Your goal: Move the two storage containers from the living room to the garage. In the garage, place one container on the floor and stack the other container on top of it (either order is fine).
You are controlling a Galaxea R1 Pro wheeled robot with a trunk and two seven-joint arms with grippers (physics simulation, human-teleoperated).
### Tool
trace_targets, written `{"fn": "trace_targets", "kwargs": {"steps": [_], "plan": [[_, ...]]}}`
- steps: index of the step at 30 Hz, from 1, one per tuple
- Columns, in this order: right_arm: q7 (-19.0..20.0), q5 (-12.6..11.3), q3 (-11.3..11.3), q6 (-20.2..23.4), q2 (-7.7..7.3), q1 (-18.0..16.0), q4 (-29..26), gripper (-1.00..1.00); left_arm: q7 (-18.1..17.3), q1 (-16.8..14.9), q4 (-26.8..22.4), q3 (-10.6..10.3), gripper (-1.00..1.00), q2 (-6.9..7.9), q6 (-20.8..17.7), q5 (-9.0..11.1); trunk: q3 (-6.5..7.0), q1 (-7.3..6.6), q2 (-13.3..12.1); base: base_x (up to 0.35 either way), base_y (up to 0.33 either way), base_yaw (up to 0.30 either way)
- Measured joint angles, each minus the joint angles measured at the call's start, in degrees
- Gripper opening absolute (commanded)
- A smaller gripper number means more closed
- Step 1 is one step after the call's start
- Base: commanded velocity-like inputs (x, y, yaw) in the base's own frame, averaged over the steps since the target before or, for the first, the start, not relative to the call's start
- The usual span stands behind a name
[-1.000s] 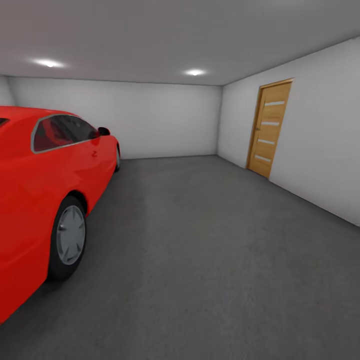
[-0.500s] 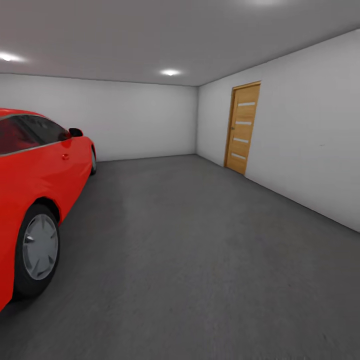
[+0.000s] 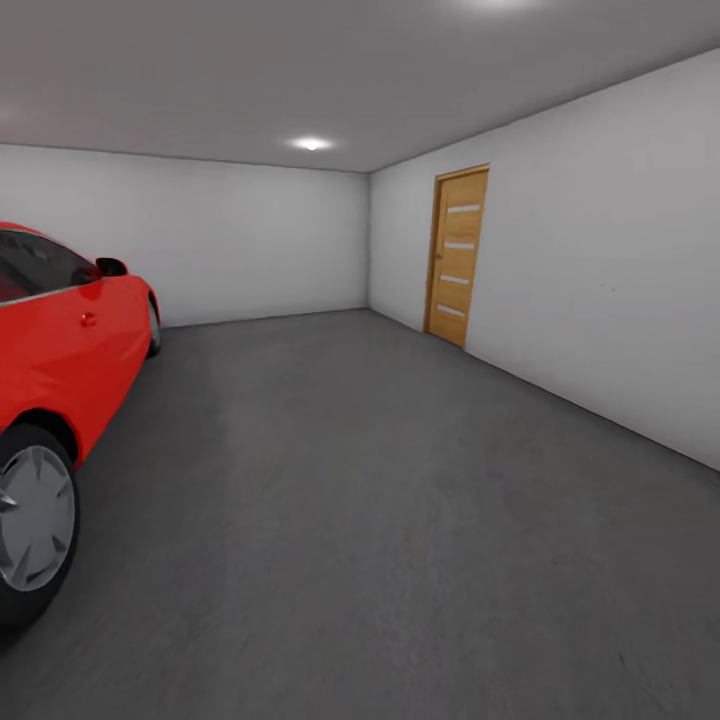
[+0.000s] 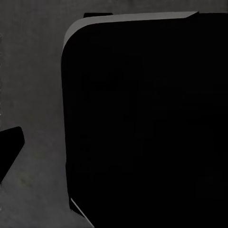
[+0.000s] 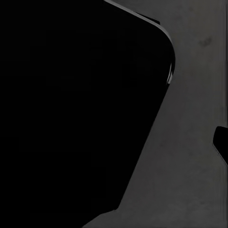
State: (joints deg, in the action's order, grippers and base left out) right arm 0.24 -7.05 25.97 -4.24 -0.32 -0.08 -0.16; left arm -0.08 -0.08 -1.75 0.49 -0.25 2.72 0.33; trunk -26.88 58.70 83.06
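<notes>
The head view looks into the garage (image 3: pixel 300 230), a bare room with plain white-grey walls and a grey ceiling. The floor (image 3: pixel 380 520) is dark grey and speckled, spreading from near to the far wall. A red car (image 3: pixel 60 350) stands at the left, its side facing right, with a silver-hubbed wheel (image 3: pixel 30 520) near the left edge and a dark side mirror (image 3: pixel 110 267) farther back. On the right wall, toward the far corner, a wooden door (image 3: pixel 457 257) with four pale stripes is closed. A round ceiling light (image 3: pixel 311 144) glows near the far wall. Each wrist view shows a large black rounded shape against the same dark grey floor. Whether each gripper is wide or narrow cannot be told.
</notes>
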Motion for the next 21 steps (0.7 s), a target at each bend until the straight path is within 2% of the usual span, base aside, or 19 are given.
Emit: {"fn": "trace_targets", "kwargs": {"steps": [21], "plan": [[-0.1, 0.4, 0.9, -0.1, -0.06, 0.0, -0.1, 1.00, 0.0, 0.0, 0.0, -0.1, 1.00, 0.01, -0.6, 0.1, 0.00, 0.00, 0.0, 0.318, 0.000, -0.001]]}}
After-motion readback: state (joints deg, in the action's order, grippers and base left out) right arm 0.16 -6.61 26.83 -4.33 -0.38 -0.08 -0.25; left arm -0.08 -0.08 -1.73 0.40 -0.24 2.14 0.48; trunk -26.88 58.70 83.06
